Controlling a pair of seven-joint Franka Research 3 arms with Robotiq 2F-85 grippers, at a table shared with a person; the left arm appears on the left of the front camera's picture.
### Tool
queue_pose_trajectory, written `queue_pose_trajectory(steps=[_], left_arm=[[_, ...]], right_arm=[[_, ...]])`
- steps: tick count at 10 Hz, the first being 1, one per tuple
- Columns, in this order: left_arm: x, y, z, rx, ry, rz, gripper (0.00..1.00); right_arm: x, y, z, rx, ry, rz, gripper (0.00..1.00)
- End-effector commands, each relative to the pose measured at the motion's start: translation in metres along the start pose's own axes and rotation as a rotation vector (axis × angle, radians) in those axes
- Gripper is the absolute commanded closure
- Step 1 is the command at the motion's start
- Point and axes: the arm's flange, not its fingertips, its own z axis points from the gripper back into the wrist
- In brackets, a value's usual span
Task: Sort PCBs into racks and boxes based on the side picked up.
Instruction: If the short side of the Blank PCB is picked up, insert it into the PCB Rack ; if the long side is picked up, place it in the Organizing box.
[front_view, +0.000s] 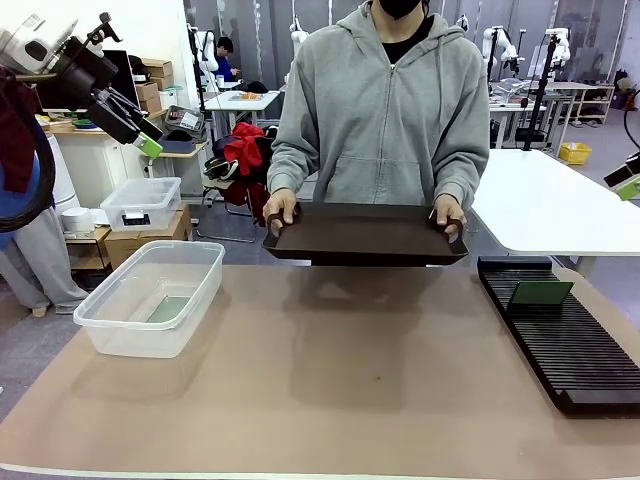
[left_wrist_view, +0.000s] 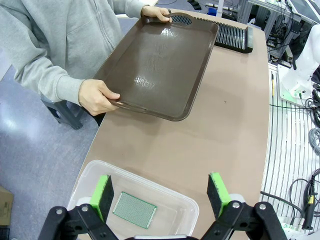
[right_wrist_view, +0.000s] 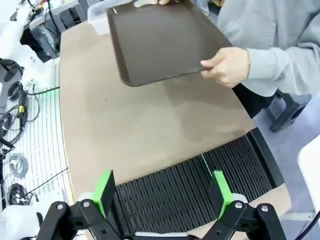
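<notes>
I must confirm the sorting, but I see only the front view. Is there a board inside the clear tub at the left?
Observer: Yes. In the left wrist view one green PCB lies flat on the floor of the clear tub.
Operator: And the tray that the person holds, does it carry anything?
Observer: No. Seen from above, the brown tray is bare, with one of the person's hands at each end.
Operator: I see a green piece on the black rack. Does it lie flat?
Observer: No. In the right wrist view the second PCB stands on edge in a slot of the rack. The open right gripper hangs above the rack.
</notes>
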Motion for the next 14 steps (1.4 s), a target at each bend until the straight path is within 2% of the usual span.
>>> queue_pose_trajectory(steps=[1,4,11,14], left_arm=[[0.0,0.0,-0.001,0.0,0.001,0.001,0.0],[0.0,0.0,-0.001,0.0,0.001,0.001,0.0],[0.0,0.0,-0.001,0.0,0.001,0.001,0.0],[0.0,0.0,-0.001,0.0,0.001,0.001,0.0]], right_arm=[[0.006,0.021,0.005,0.021,0.0,0.031,0.0],[0.01,0.036,0.012,-0.004,-0.027,0.088,0.0],[0.007,0.043,0.036,-0.221,-0.105,0.118,0.0],[0.006,0.044,0.04,-0.231,-0.134,0.14,0.0]])
